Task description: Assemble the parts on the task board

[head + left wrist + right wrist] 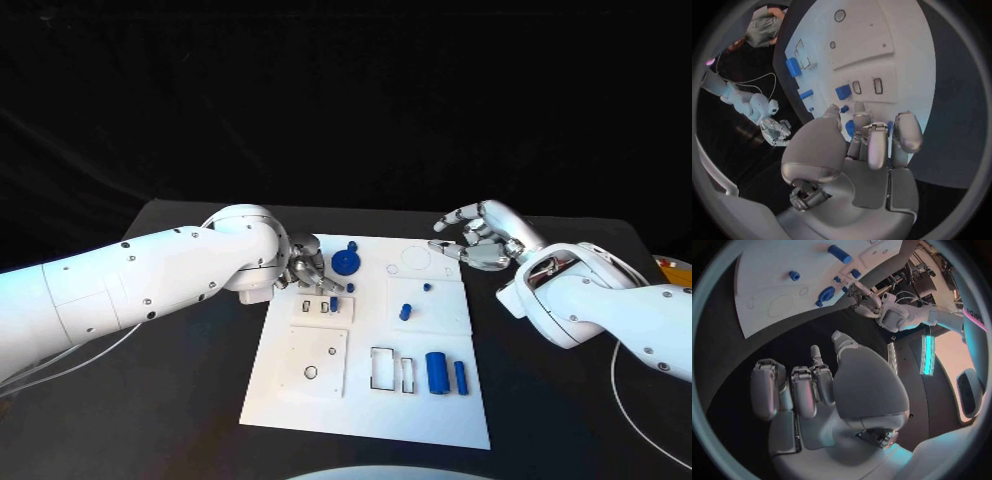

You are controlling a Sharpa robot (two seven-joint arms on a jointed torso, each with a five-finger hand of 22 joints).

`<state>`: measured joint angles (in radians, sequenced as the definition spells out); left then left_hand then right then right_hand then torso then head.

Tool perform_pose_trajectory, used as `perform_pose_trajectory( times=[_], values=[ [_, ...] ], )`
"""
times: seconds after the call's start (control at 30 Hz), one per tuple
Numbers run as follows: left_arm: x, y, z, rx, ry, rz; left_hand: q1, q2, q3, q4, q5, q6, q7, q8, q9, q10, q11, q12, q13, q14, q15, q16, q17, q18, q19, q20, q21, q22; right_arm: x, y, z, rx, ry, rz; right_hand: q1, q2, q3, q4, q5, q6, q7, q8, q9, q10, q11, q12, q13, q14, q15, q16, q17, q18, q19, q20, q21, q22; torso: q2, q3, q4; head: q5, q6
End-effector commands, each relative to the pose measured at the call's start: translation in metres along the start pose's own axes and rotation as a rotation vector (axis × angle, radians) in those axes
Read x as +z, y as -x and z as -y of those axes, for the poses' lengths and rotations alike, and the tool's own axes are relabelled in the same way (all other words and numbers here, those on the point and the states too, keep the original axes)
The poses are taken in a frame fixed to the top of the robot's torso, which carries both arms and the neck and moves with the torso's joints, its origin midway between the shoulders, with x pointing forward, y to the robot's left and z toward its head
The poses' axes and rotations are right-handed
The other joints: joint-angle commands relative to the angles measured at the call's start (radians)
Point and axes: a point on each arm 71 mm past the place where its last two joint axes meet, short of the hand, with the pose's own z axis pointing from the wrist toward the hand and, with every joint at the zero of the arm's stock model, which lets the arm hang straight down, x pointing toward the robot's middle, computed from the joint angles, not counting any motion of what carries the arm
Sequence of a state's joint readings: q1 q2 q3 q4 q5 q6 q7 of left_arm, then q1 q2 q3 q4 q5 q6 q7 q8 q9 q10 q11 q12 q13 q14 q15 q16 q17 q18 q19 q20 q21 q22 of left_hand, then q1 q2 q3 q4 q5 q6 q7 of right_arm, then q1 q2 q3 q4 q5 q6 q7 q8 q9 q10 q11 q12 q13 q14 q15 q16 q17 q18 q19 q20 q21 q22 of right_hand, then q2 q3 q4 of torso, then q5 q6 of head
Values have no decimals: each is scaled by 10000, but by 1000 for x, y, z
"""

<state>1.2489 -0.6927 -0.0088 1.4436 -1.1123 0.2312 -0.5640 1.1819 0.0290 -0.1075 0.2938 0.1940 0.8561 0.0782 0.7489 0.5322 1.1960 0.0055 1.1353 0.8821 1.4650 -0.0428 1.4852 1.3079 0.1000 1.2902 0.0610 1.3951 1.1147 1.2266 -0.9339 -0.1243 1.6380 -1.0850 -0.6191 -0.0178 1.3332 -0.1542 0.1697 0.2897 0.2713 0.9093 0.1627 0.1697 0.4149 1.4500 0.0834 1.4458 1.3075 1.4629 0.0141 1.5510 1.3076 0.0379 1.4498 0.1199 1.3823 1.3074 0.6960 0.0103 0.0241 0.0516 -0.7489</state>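
Fingers (307,268) of left hand (299,267) curled over the task board (332,400) far-left, beside round blue part (346,262); grasp unclear. Right hand (480,238) released, off far-right edge. Parts probably light, rigid, slick plastic: pinch across the sides.

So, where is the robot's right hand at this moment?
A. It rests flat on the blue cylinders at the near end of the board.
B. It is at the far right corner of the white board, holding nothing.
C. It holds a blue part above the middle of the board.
B: the right hand is at the far right corner of the task board with its fingers apart and nothing between them.
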Motion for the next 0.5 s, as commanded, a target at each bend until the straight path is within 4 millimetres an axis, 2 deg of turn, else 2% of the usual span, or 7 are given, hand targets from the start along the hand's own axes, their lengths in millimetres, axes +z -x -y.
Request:
perform_pose_trajectory(
  times=[0.03,0.3,0.5],
  values=[
    [1,-2,1,158,153,-276,-28,91,-50,14,50,-24,-48,46,13,0,-7,37,2,562,-92,70,1013,-92,63,3,37,28,1,-3,0,37,-51,-256,34,33,-69,-10,68,-76,-11,40,10,-37,-42,-36,1256,875,-67,-37,1750,138,-29,-69,-49,1226,-5,-1,-17,3,-35],
    [2,-4,5,99,69,-424,-32,94,-56,16,51,-24,-48,55,22,-2,-7,39,3,558,-93,65,1003,-98,79,3,49,57,2,-6,0,70,-87,-332,17,43,-78,-4,94,-84,-10,46,9,-40,-41,-39,1252,876,-67,-36,1754,141,-38,-70,-64,1216,-12,2,3,-14,-69],
    [2,-6,8,115,-27,-523,-33,100,-59,17,53,-24,-49,62,30,-5,-8,39,2,558,-93,65,1002,-102,90,3,58,78,2,-7,0,70,-130,-356,17,43,-78,-3,95,-84,-10,46,9,-40,-40,-40,1252,876,-67,-36,1755,141,-38,-70,-65,1215,-13,4,-5,-5,-80]
  ],
)
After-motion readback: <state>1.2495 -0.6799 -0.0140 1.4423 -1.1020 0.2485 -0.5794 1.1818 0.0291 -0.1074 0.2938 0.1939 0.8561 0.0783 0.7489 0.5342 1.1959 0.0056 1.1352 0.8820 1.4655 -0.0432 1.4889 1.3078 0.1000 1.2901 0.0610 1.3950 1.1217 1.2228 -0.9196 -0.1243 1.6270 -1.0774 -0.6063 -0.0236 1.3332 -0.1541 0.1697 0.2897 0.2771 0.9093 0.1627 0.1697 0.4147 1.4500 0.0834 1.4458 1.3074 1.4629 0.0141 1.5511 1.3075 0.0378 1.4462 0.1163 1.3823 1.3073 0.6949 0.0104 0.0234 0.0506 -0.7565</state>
